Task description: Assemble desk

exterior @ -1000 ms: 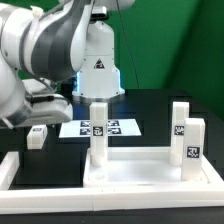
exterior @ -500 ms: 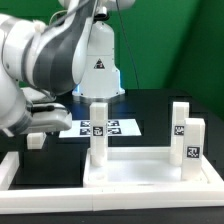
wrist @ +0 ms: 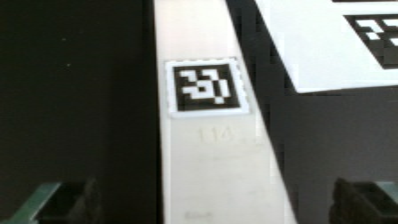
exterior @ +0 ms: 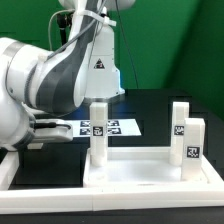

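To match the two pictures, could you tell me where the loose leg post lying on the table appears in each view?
Wrist view: the leg post fills the centre, between the open gripper fingers.
Exterior view: hidden behind the arm, not clearly visible.
Shared landmark: the marker board, which lies beside the post in the wrist view.

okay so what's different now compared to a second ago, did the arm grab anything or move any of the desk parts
The arm swung down and now hides the loose leg that lay there. In the wrist view the open gripper straddles a leg lying on the table, not yet gripping it. The three upright legs, the panel and the marker board stayed put.
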